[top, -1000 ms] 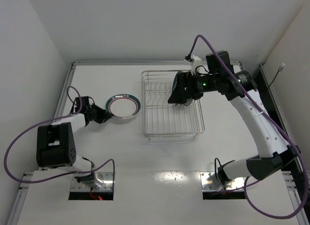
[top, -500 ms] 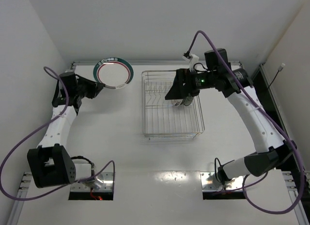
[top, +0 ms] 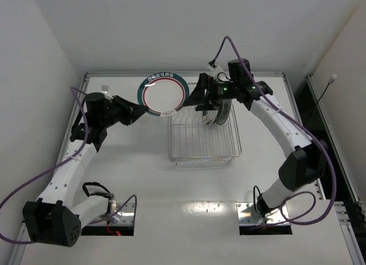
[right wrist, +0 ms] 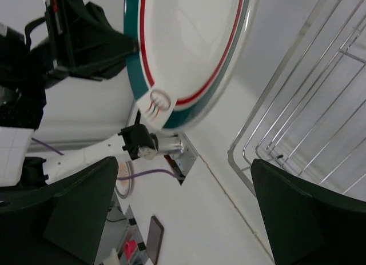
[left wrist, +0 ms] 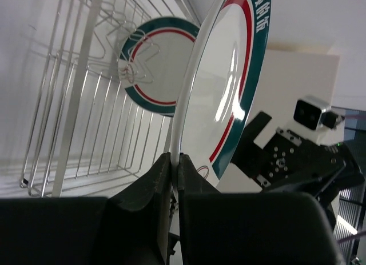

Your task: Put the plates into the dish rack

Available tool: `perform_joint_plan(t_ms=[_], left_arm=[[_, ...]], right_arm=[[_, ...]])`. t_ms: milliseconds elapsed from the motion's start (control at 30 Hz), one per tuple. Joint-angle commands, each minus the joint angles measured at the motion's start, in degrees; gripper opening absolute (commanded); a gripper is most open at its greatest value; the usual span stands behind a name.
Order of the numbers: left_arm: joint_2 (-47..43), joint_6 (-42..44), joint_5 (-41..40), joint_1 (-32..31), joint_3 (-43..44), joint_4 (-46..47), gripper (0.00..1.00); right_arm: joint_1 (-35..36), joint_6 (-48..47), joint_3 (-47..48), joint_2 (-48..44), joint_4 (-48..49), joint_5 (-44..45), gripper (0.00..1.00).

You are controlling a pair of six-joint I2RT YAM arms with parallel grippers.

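Left wrist view: the left gripper point(left wrist: 174, 162) has its jaws clamped on the edge of a round white plate with teal-and-red rim rings point(left wrist: 229, 71). Beyond lies the rectangular silver wire dish rack point(left wrist: 86, 122), where a matching second plate point(left wrist: 157, 68) stands. The right gripper point(right wrist: 186, 185) has its jaws spread wide.

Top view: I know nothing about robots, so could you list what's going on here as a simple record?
Left gripper: shut on the rim of a white plate, held up near the dish rack
Right gripper: open, holding nothing, above the rack
Second plate: standing on edge inside the rack
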Motion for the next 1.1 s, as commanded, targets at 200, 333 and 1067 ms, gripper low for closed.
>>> perform_joint_plan(t_ms=[200, 333, 1067], left_arm=[[1.31, -3.49, 2.61, -9.78, 4.79, 5.77, 0.0], [4.65, -4.02, 4.02, -12.42, 5.94, 7.36, 0.0], [14.33, 23.76, -15.93, -4.35, 27.56, -37.81, 0.89]], right_arm=[[-0.14, 9.34, -0.27, 7.5, 14.77, -2.76, 0.93], [-0.14, 10.93, -0.28, 8.73, 17.33, -3.81, 0.33], [-0.32, -11.99, 28.2, 12.24, -30.38, 59.9, 0.0]])
